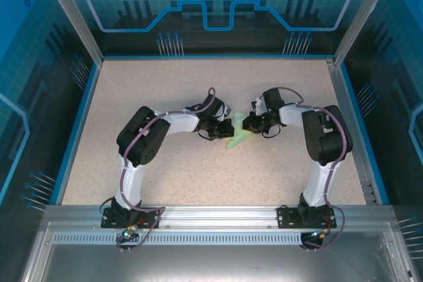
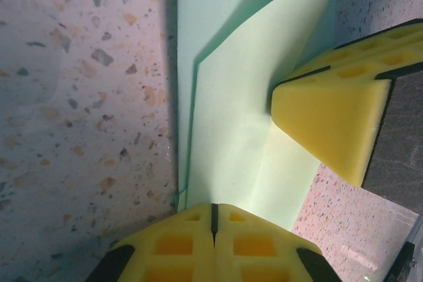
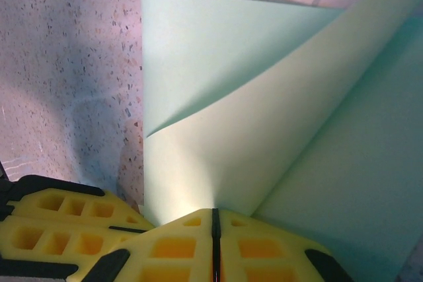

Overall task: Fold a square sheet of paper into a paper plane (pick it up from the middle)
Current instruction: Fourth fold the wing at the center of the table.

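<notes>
Up close, we see our left gripper [image 2: 213,221] with its yellow fingers pressed together, only a thin dark seam between them. It nips the near edge of the sheet of paper [image 2: 231,137]. Our right gripper [image 3: 215,221] is closed just as tightly, and a curled-up flap of the same sheet runs down into its jaws, so both appear to pinch the paper. From the left wrist, the blunt yellow tip of the right gripper rests on the sheet from the right. From the right wrist, the honeycombed side of the left gripper sits just beside ours at the lower left.

The sheet is pale mint green and plain. One layer lies flat on the table [image 1: 165,176], and a second layer lifts off it in a soft curve, with a faint crease across the lower part.

From above, the grippers meet almost tip to tip near the middle of the speckled beige table, with the green paper poking out between and just in front of them. The left arm [image 1: 142,138] and right arm [image 1: 324,138] bend inward from their bases on the metal rail [image 1: 218,214].
</notes>
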